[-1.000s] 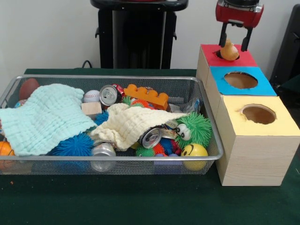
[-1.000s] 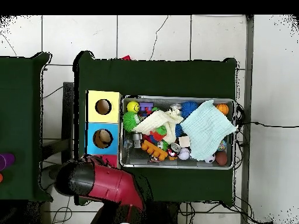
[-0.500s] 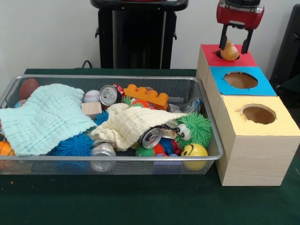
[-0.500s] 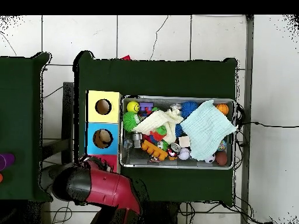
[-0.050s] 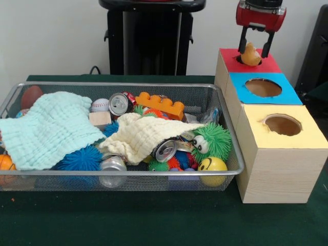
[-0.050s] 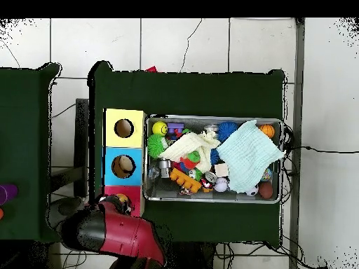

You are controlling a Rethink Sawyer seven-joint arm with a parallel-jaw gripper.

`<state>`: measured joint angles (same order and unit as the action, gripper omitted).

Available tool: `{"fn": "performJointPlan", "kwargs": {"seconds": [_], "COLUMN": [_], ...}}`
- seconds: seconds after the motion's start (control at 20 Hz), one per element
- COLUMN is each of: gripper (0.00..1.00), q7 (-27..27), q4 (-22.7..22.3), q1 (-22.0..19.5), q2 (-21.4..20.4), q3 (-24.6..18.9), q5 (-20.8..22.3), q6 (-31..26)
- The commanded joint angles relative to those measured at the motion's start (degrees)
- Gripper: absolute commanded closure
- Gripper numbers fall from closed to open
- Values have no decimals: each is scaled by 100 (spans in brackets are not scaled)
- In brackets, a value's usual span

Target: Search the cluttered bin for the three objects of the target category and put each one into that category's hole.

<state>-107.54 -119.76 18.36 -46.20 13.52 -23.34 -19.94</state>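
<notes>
An orange-yellow rubber duck [image 5: 250, 55] sits upright in the hole of the red-topped box [image 5: 271, 64], half sunk into it. My gripper [image 5: 254, 50] hangs right over it, open, one black finger on each side of the duck and neither clearly touching it. In the overhead view the duck [image 6: 121, 199] shows in the red box just beyond the red arm [image 6: 116, 235]. The wire bin [image 5: 233, 154] is full of clutter: cans, spiky balls, a yellow smiley ball [image 5: 212, 166], a green fuzzy toy [image 5: 212, 141] and an orange brick [image 5: 160, 104].
A blue-topped box [image 5: 263, 87] and a yellow-topped box [image 5: 283, 125] stand in a row in front of the red one, right of the bin. A mint cloth [image 5: 46, 128] and a cream cloth [image 5: 143, 134] cover part of the bin's contents.
In the overhead view the arm has drawn back toward the base, uncovering the red box and the duck. In the front view the gripper stays over the red hole.
</notes>
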Motion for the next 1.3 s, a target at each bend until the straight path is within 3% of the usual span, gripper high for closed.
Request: {"fn": "performJointPlan", "kwargs": {"seconds": [0.05,0.3,0.9,1.3], "gripper": [0,0,0,0], "q7": [-1387,-1350,-935,-1037], "q4": [-594,-851,7,51], "q1": [62,-14,-406,-421], "q2": [-261,-382,234,564], "q3": [-344,-446,-318,-453], "q5": [-203,-241,4,-50], "q6": [178,387,-122,339]}}
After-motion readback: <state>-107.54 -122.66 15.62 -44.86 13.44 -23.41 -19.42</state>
